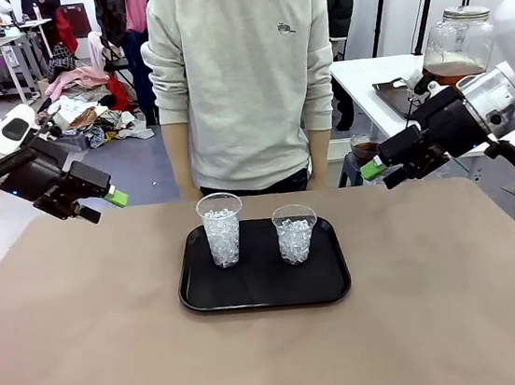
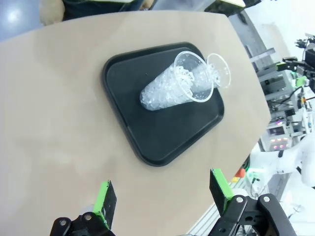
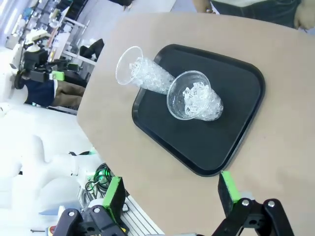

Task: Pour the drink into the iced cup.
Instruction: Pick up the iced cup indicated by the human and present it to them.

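Observation:
Two clear cups of ice stand on a black tray (image 1: 260, 291) mid-table: a taller iced cup (image 1: 222, 231) on the left and a shorter one (image 1: 296, 235) on the right. The drink, amber liquid low in a lidded glass jar (image 1: 455, 48), sits on a white side table at the back right. My left gripper (image 1: 104, 206) hovers open above the table's far left, well clear of the tray. My right gripper (image 1: 382, 174) hovers open at the far right. Both wrist views look down on the tray (image 2: 147, 142) (image 3: 236, 98) and the cups (image 2: 167, 91) (image 3: 197, 101) between open fingers.
A person in a light grey sweatshirt (image 1: 243, 72) stands at the far edge, directly behind the tray. A small cup of dark liquid (image 1: 364, 149) sits beyond the table near my right gripper. The tan tabletop (image 1: 259, 361) lies bare around the tray.

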You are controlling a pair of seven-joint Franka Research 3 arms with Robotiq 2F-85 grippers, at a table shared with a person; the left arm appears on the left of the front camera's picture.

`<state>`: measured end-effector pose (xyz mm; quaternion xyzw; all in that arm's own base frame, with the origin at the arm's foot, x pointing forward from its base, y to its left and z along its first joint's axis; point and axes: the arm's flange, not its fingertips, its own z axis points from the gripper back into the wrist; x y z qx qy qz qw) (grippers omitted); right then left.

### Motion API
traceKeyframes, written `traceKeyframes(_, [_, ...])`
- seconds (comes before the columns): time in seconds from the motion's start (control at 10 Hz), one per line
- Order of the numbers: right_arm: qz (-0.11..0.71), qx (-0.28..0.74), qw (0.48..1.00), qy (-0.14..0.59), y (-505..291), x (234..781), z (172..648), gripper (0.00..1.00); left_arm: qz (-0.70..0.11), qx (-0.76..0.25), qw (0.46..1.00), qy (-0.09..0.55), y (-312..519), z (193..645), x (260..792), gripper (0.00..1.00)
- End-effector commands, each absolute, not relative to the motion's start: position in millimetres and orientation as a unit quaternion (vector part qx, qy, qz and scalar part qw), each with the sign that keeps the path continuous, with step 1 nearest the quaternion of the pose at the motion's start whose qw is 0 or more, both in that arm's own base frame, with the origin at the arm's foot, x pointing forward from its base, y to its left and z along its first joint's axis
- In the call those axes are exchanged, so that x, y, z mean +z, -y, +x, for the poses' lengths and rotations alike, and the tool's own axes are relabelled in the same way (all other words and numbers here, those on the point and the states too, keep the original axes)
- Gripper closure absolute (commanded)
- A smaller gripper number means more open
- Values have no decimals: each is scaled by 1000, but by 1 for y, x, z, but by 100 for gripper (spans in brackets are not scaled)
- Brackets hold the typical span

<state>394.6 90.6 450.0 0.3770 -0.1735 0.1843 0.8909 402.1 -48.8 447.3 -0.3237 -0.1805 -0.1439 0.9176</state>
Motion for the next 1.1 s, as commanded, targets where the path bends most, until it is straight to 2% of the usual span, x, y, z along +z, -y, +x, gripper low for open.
traceKeyframes(0.0, [371, 185, 892, 179, -93, 455, 395, 0, -311, -147, 919, 191, 53, 400, 454, 0])
traceKeyframes(0.4, [361, 185, 898, 171, -92, 450, 393, 0, -306, -147, 923, 183, 52, 401, 451, 0])
traceKeyframes(0.7, [428, 111, 884, 148, -78, 454, 412, 0, -385, -44, 904, 181, 30, 425, 445, 0])
traceKeyframes(1.0, [496, 55, 859, 113, -60, 444, 426, 0, -443, 3, 878, 179, 16, 446, 432, 0])
